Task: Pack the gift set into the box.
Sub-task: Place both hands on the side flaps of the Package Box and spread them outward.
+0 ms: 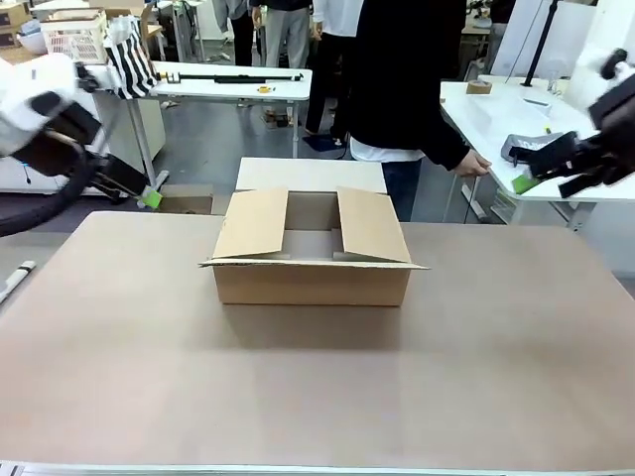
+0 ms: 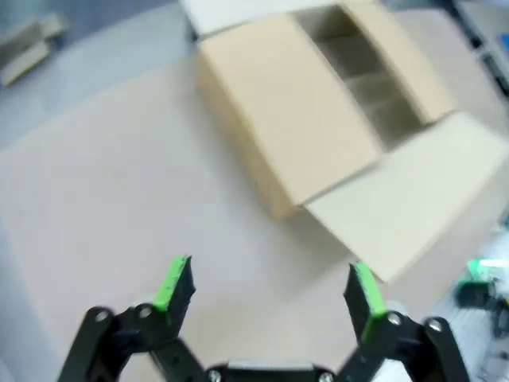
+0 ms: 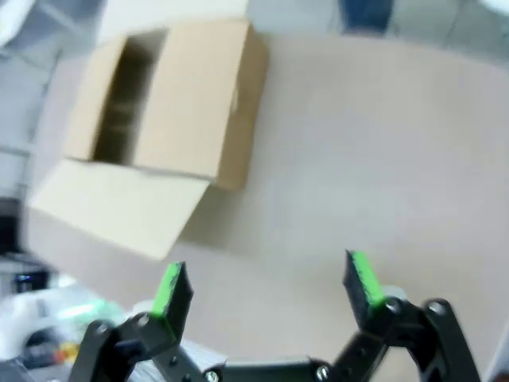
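Observation:
The box stands in the middle of the brown table, with its front and back flaps spread open and its side flaps folded inward. The gift set is out of view. My left gripper hangs off the table's far left corner, and my right gripper is raised at the far right, both well away from the box. From above, the left wrist view has the box beyond my open left gripper. The right wrist view has the box beyond my open right gripper. Both grippers hold nothing.
A person in a black top stands behind the table, one hand on the white side table at the right. The box's pale back flap is folded out behind it. A white table and a striped bag are farther back.

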You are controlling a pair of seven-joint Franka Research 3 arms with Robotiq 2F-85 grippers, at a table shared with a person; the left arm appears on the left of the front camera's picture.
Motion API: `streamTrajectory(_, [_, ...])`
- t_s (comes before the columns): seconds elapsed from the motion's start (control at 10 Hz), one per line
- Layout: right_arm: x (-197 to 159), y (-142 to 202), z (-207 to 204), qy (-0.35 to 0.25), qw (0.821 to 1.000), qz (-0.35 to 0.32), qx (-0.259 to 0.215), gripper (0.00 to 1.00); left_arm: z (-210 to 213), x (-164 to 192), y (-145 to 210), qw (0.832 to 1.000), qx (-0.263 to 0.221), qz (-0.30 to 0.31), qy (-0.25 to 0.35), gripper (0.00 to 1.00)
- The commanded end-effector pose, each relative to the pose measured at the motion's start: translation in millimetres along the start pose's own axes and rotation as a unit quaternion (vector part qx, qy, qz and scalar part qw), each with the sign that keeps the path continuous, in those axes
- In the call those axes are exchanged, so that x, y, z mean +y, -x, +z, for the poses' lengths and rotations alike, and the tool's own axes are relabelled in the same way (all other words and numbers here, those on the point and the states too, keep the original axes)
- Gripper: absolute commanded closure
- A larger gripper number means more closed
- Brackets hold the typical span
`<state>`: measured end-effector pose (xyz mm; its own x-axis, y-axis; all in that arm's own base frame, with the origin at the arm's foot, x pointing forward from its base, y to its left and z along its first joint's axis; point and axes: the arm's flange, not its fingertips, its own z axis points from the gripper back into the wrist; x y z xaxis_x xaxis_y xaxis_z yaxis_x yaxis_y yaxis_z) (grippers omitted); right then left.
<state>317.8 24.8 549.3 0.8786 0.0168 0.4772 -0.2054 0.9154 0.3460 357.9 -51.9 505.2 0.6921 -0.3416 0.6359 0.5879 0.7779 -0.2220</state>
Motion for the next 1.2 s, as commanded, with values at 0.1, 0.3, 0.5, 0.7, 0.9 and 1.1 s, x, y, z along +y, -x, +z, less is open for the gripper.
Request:
streamTrajectory(0.1, [-105.7, 29.2, 45.9, -0.248, 0.901, -0.350, -0.061, 0.00, 72.9, 75.5, 47.6, 0.948, -0.127, 0.136, 0.258, 0.00])
streamTrajectory(0.3, [-151.4, 57.0, 43.9, -0.309, 0.854, -0.394, -0.141, 0.00, 76.2, 104.2, 74.4, 0.939, -0.137, 0.174, 0.264, 0.00])
streamTrajectory(0.5, [-145.0, 50.1, 60.5, -0.201, 0.942, -0.267, -0.035, 0.00, 89.9, 90.4, 75.0, 0.946, -0.149, 0.132, 0.256, 0.00])
streamTrajectory(0.7, [-145.0, 50.1, 60.5, -0.201, 0.942, -0.267, -0.035, 0.00, 89.9, 90.4, 75.0, 0.946, -0.149, 0.132, 0.256, 0.00])
streamTrajectory(0.9, [-145.0, 50.1, 60.5, -0.201, 0.942, -0.267, -0.035, 0.00, 86.2, 94.2, 79.2, 0.943, -0.142, 0.152, 0.261, 0.00])
streamTrajectory(1.1, [-145.0, 50.1, 60.5, -0.201, 0.942, -0.267, -0.035, 0.00, 98.9, 49.0, 36.9, 0.959, -0.052, 0.109, 0.257, 0.00])
